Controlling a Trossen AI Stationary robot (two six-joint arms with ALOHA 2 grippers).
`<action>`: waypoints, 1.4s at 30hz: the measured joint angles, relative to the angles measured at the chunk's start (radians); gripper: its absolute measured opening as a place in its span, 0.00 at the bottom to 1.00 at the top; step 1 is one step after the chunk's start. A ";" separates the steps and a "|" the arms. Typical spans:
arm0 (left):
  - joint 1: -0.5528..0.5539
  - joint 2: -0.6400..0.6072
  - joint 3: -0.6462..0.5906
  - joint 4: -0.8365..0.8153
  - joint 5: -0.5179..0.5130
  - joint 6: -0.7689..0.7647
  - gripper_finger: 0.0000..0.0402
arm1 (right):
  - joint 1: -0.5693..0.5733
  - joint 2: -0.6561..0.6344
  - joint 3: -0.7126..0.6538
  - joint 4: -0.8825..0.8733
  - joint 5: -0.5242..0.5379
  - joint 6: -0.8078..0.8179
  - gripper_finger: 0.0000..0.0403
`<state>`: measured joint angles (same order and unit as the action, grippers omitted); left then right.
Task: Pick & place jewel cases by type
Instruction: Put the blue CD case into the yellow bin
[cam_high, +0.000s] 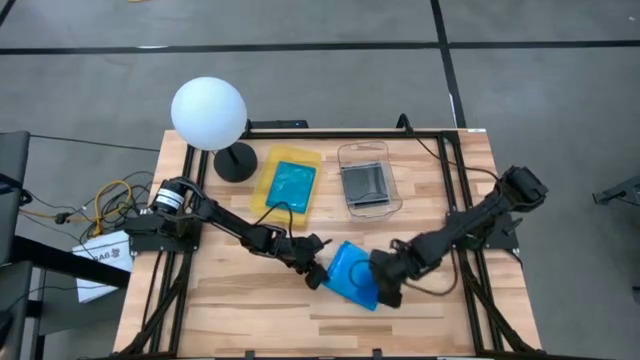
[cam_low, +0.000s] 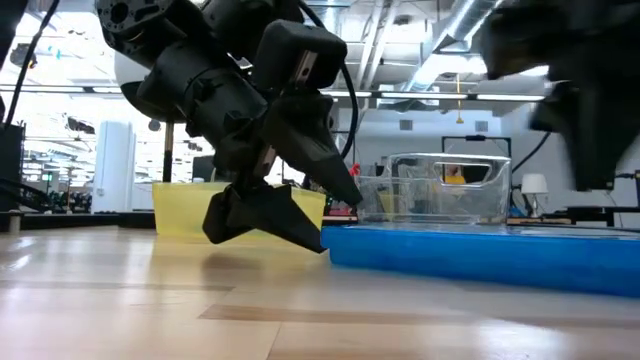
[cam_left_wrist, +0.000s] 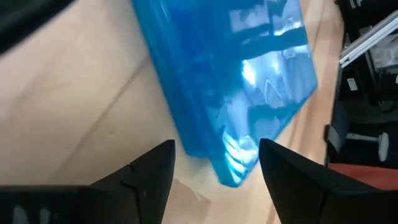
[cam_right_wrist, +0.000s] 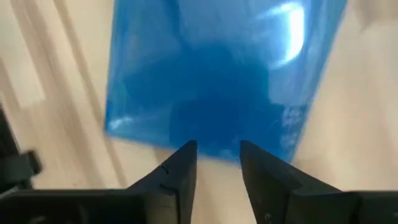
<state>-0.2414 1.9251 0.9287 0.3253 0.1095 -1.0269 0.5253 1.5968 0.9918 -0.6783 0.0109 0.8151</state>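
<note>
A bright blue jewel case (cam_high: 352, 270) lies flat on the table between my two grippers. My left gripper (cam_high: 316, 268) is open at its left side, low over the wood, and its fingers stand on either side of one corner of the case (cam_left_wrist: 231, 173). My right gripper (cam_high: 386, 285) is at the case's right side, above one edge (cam_right_wrist: 217, 148), open with a narrow gap. A second blue case (cam_high: 291, 185) lies in the yellow tray (cam_high: 270, 165). A grey case (cam_high: 364, 180) lies in the clear container (cam_high: 392, 190). My left gripper comes slanting down from the table's left, and one fingertip (cam_low: 316, 242) reaches the left end of the blue case (cam_low: 345, 250), which lies flat on the wood. Whether the fingertip touches it I cannot tell. My right gripper hangs above the case and touches nothing that I can see.
A lamp with a white globe (cam_high: 208, 112) and a black foot (cam_high: 235, 162) stands at the far left of the table, beside the yellow tray. Black frame rails (cam_high: 455, 200) run along both sides. Bare wood (cam_high: 240, 310) stretches along the near edge.
</note>
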 joint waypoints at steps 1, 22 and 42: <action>0.004 0.000 -0.005 0.001 0.000 0.005 0.56 | 0.018 0.007 0.000 -0.008 -0.001 0.035 0.27; 0.025 -0.002 -0.048 0.083 0.043 0.057 0.56 | 0.128 0.145 0.000 0.097 0.015 0.265 0.01; 0.029 -0.001 -0.048 0.086 0.038 0.067 0.56 | -0.009 0.123 0.036 0.176 0.094 0.099 0.00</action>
<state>-0.2123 1.9244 0.8806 0.4110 0.1478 -0.9596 0.5158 1.7199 1.0279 -0.5020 0.1045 0.9143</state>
